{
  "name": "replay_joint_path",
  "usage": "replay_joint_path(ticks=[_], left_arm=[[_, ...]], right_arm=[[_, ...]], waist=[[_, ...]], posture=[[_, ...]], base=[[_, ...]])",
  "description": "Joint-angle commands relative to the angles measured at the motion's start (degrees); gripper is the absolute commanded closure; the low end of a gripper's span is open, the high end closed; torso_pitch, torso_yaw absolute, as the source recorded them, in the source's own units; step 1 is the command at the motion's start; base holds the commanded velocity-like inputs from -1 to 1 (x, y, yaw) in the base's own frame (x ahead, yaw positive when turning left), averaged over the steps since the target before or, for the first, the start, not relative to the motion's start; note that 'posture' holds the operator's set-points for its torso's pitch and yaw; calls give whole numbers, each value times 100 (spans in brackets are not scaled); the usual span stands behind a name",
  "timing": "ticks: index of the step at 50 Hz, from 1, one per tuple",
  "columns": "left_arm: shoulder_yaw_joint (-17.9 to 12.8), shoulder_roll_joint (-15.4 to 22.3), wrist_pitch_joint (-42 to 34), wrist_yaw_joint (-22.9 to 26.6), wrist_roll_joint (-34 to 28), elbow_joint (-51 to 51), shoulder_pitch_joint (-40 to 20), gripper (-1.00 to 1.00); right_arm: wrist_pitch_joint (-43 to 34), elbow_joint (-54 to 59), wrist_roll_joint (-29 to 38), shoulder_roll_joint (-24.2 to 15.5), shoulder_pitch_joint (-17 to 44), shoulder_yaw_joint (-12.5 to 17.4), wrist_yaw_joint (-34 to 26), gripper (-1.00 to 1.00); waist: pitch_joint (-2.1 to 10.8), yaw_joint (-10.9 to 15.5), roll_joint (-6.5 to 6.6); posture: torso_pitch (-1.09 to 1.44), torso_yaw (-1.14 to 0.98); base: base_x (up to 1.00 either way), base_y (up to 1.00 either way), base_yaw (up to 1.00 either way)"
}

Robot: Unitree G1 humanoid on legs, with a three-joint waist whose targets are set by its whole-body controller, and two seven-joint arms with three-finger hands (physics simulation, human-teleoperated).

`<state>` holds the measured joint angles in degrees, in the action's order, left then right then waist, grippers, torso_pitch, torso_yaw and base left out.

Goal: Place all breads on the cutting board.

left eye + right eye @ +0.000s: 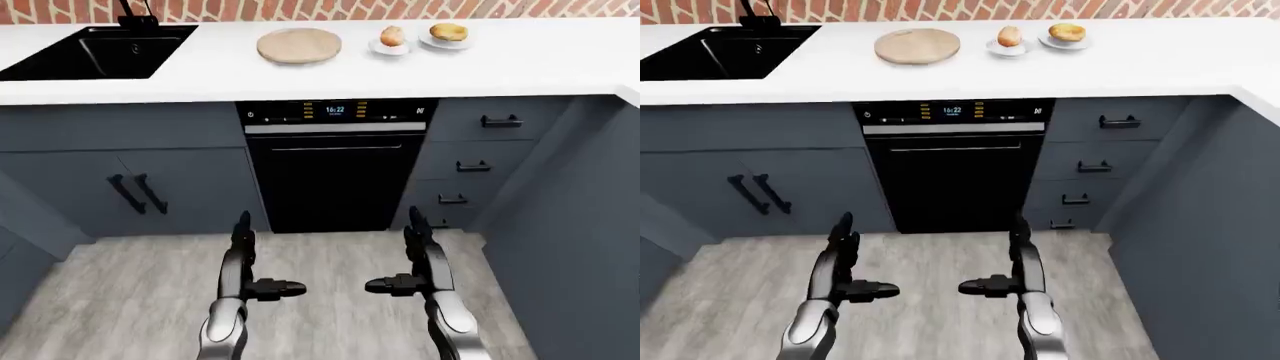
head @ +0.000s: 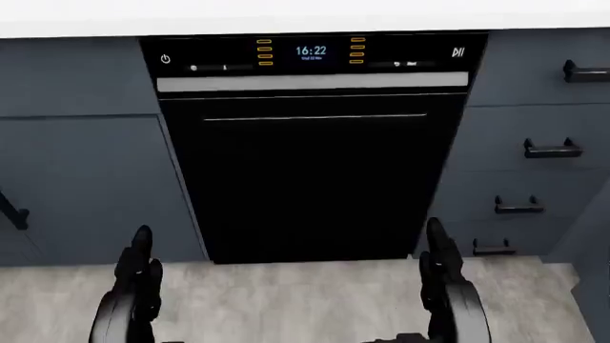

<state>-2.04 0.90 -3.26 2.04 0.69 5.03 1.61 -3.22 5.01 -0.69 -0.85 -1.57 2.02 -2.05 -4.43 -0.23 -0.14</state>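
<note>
White countertop (image 1: 520,64) spans the top of the left-eye view, with a red brick wall (image 1: 300,9) running behind it. Below it stand dark blue-grey cabinets (image 1: 120,172), the ones at right fitted with black drawer handles (image 1: 500,121). A black oven (image 1: 335,169) sits between them, its display lit, and pale wood-grain floor (image 1: 330,292) spreads beneath. At the upper left of that view a black sink (image 1: 100,51) is let into the counter, with a dark tap (image 1: 135,15) at its far edge.

The round wooden cutting board (image 1: 299,45) lies bare on the counter above the oven. Just to its right sit two small white plates, well clear of the sink: the nearer plate (image 1: 389,48) carries a brown bread roll (image 1: 392,35), and the further plate (image 1: 446,42) carries a golden bread (image 1: 448,31). Both breads are on their plates, beside the board and apart from it.

Both arms hang low over the floor at the bottom of the view. The left hand (image 1: 262,279) and right hand (image 1: 412,276) each hold nothing, fingers spread apart with one digit pointing inward toward the other hand.
</note>
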Motion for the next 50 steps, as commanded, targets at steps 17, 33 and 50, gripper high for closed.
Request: replay_joint_path(ticks=[17, 33, 50], left_arm=[[212, 21, -1973, -95, -474, -2882, -654, -100], [174, 79, -3409, 28, -538, -4187, -1317, -100], [228, 45, -3350, 42, -610, -4242, -1208, -100]], right_arm=[[-1204, -1946, 453, -82, 663, -117, -22, -100], [-2570, -3462, 588, -127, 1017, -87, -215, -100], [-2735, -3674, 733, -95, 1067, -181, -244, -100]], waist=[[499, 56, -27], [463, 121, 151], [231, 150, 146]], posture=[[0, 0], [0, 0], [0, 0]], base=[[0, 0, 0], [0, -18, 0], [9, -54, 0]])
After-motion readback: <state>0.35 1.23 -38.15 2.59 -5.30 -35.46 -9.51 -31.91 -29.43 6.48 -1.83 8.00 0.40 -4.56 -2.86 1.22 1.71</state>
